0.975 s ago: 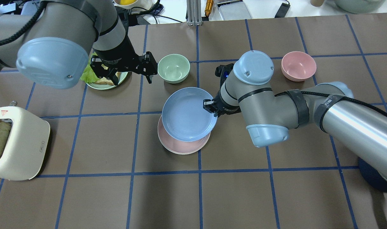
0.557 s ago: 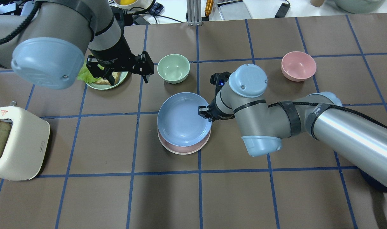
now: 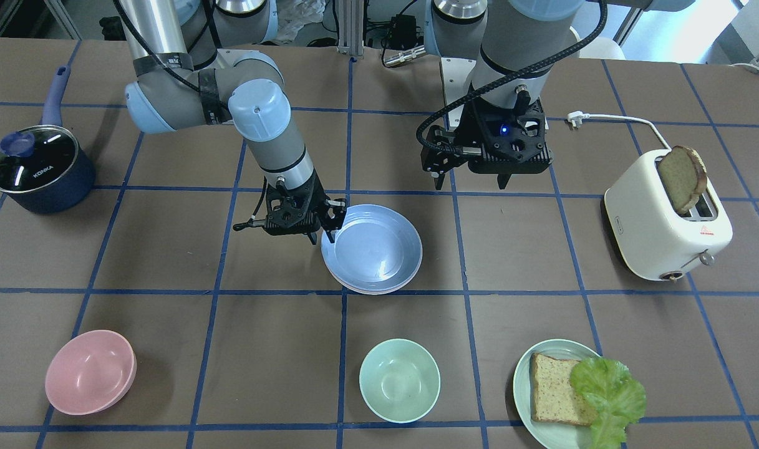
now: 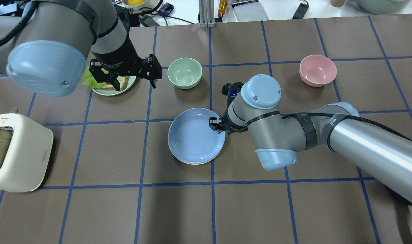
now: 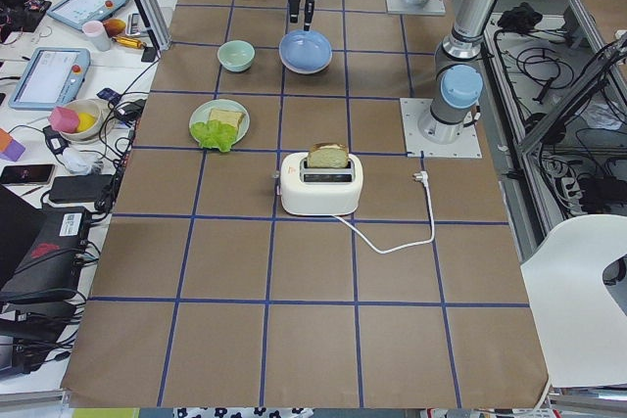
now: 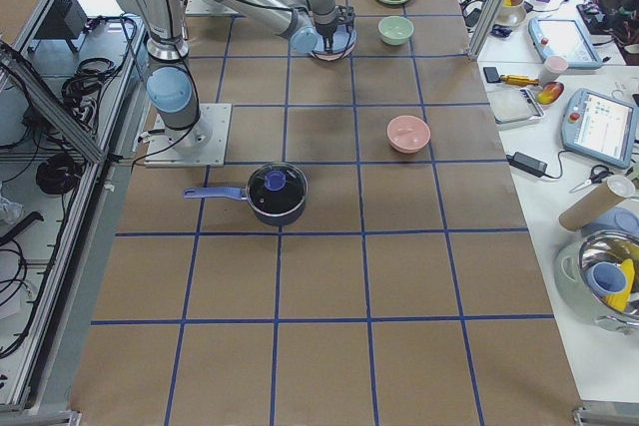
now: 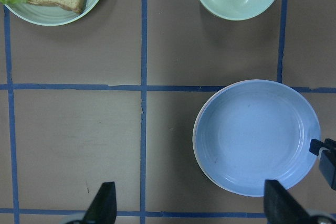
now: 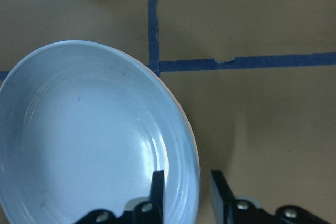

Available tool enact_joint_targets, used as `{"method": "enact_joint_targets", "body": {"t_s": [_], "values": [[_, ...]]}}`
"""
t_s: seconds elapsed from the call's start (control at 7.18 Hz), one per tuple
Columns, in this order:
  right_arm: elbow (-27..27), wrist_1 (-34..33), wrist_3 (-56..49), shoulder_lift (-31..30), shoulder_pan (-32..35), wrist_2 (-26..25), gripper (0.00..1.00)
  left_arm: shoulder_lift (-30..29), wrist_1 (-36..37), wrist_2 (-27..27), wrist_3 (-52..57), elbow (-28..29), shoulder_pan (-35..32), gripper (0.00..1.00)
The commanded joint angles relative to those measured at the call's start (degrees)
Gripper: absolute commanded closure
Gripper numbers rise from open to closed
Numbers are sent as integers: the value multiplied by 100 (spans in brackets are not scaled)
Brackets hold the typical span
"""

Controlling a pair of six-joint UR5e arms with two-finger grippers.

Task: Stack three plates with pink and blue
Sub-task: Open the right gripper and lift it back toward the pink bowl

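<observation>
The light blue plate (image 4: 196, 136) lies centred on a pile in the middle of the table, also in the front view (image 3: 372, 248) and the left wrist view (image 7: 256, 136). Only a thin rim of the pink plate (image 3: 373, 291) shows beneath it. I cannot make out the cream-white plate; it is hidden or out of view. My right gripper (image 4: 217, 126) straddles the blue plate's right rim, one finger inside and one outside (image 8: 187, 190), starting to open. My left gripper (image 4: 135, 84) is open and empty, hovering high to the back left (image 7: 191, 205).
A mint bowl (image 4: 185, 73) stands behind the pile and a pink bowl (image 4: 318, 70) at the back right. A pale green plate (image 3: 522, 374) with bread and lettuce is back left. A toaster (image 4: 19, 152) stands at the left, and a blue pot (image 3: 33, 165) near my right side.
My right gripper has brought the blue plate down and toward me until it sits centred on the pink plate. The left arm has drifted slightly left.
</observation>
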Motion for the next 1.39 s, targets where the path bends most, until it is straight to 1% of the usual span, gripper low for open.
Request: {"method": "enact_joint_targets", "body": {"t_s": [0.0,0.14,0.28,0.42,0.56,0.7,0.84,0.98,1.11,1.25], "values": [[-92,-14,-24,-42,-131,-11,0,105,-10,11,-2,47,3,0],[-354,117,-346,-51,-236,-29,0,149,-10,20,-28,-5,-6,0],[-539,814,-576,-147,-377,-90,0,114,16,-6,-124,-32,3,0],[-802,1404,-874,-252,-674,-116,0,158,-19,11,-125,-32,-14,0],[-1118,2080,-1529,-357,-1103,-125,0,175,-19,-6,-125,-32,-6,0],[-1530,2653,-1710,-419,-1525,-117,0,184,-19,11,-117,-32,20,0],[-2074,3615,-1938,-559,-1764,-178,0,193,-28,-6,-116,-32,29,0],[-2645,4312,-2297,-674,-1793,-700,0,193,-37,2,-116,-32,38,0],[-3129,4433,-2318,-692,-1741,-775,0,193,-37,11,-116,-32,56,0],[-3578,5034,-2231,-701,-1619,-767,0,202,-54,11,-116,-41,56,0]]}}
